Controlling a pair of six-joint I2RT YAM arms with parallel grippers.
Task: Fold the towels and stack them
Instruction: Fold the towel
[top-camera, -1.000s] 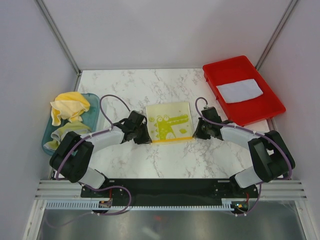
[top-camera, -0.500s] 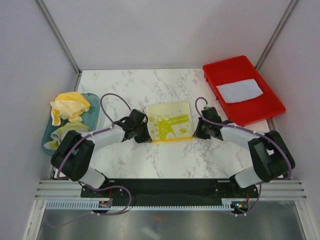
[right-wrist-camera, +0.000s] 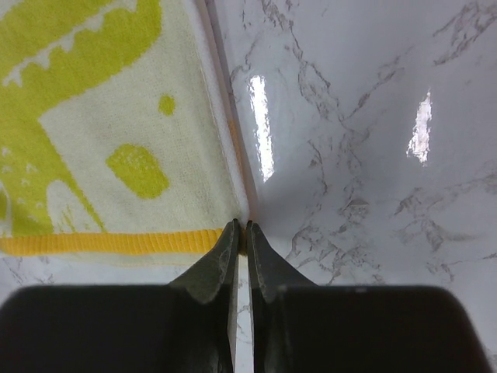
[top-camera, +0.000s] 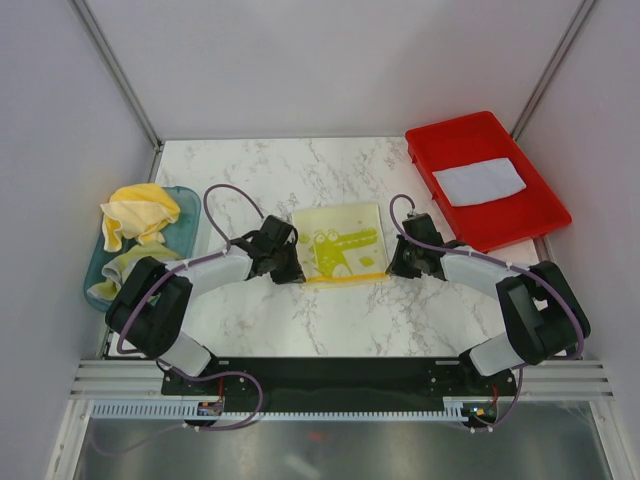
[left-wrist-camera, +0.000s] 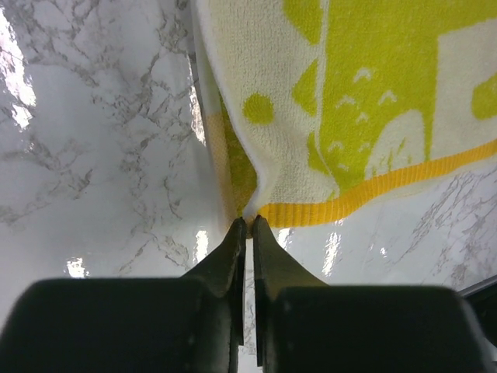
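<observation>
Cream towel [top-camera: 338,243], lime crocodile, orange hem, folded at centre; left gripper [left-wrist-camera: 248,224] and right gripper [right-wrist-camera: 241,228] pinch its lower corners.

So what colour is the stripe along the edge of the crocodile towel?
Orange-yellow. The stripe on the towel shows best in the left wrist view.

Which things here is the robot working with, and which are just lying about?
In the job: crocodile towel, pinched by left gripper and right gripper; folded white towel in red tray; crumpled yellow towels in teal tray.
Just there: marble table.
</observation>
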